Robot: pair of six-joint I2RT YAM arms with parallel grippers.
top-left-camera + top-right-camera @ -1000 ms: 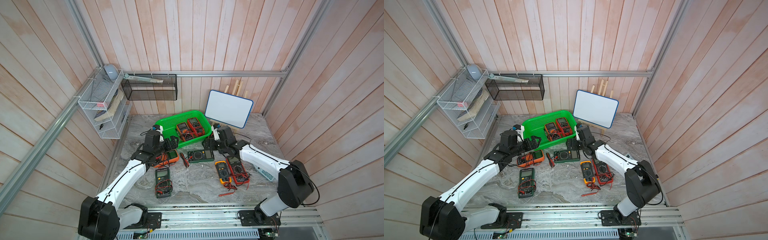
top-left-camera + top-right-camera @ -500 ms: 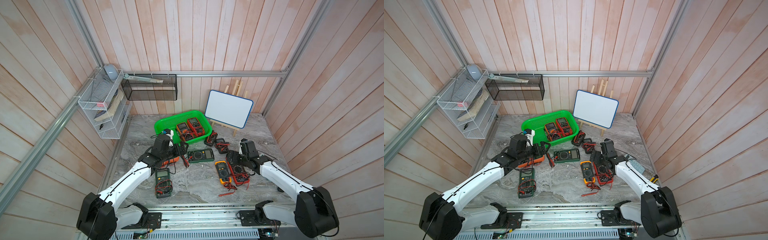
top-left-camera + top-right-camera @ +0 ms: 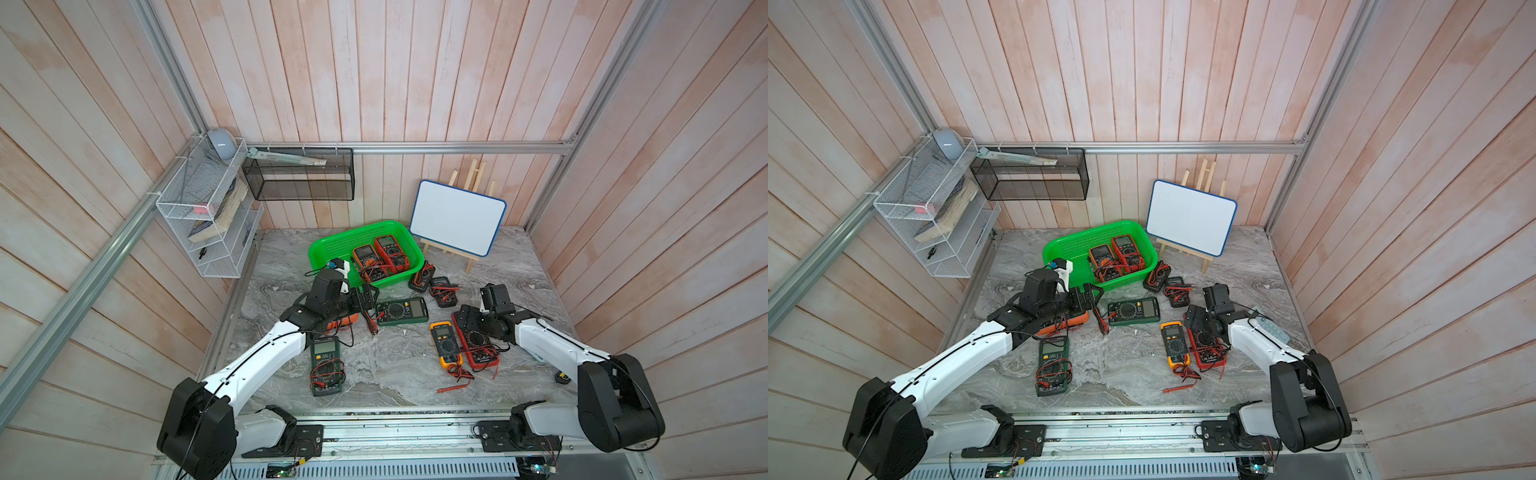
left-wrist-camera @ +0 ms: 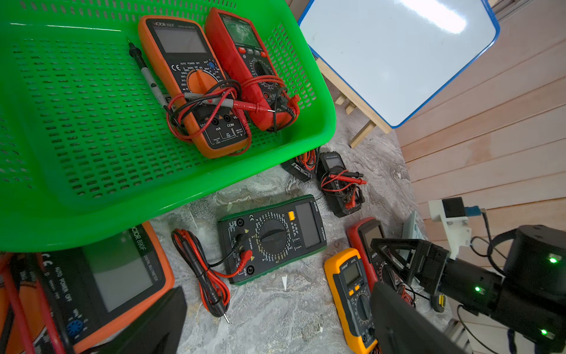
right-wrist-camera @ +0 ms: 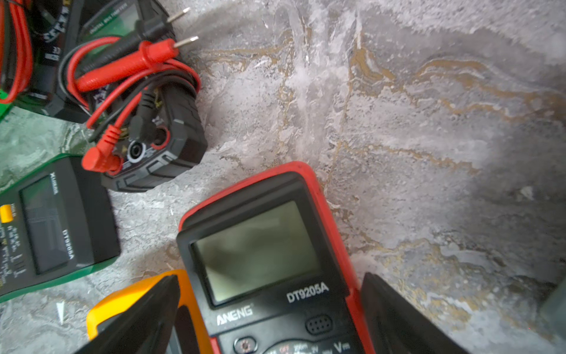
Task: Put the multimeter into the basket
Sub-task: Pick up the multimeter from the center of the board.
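Both are shown spread wide, empty: right pincer [image 5: 271,277] straddling the red multimeter [image 3: 476,345], left pincer [image 3: 368,300] beside the basket [image 3: 353,229].

Top views: side by side, high above the front edge of the table [image 3: 395,374], tilted down toward the back wall; far off, both showing nearly the same whole table.
Left wrist: close and low, facing the basket [image 4: 171,199] and the whiteboard [image 4: 398,61].
Right wrist: very close, looking down on the red meter [image 5: 260,260] right of the table's centre.
Shared: both wrist views catch the crosswise green meter [image 4: 272,239] and that red meter.
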